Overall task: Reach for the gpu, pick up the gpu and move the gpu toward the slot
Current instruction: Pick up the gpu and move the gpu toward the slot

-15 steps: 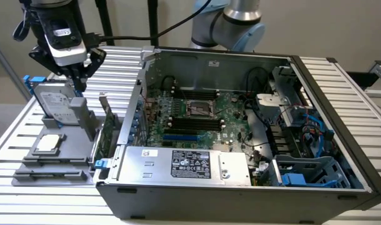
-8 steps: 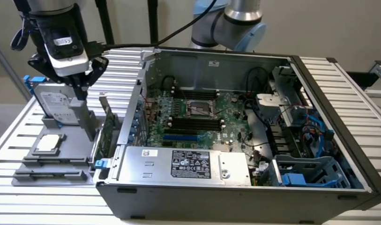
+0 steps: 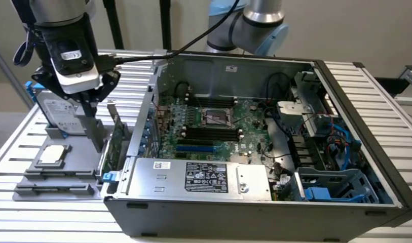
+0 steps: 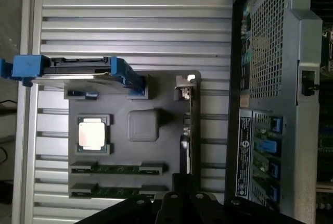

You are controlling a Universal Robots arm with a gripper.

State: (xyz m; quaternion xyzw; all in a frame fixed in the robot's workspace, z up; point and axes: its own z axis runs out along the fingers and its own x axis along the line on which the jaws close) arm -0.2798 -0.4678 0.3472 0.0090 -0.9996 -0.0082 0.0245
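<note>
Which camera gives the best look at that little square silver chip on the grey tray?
The wrist view: it faces the chip squarely, so its whole square top shows. The exterior view catches the same chip at a slant from the side, so its top looks flattened.

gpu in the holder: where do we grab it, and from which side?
Probably the top long edge of the gpu, pinched across its thickness, coming straight down. It stands on edge in the gray holder, with the computer case close beside it, so side access looks cramped.
</note>
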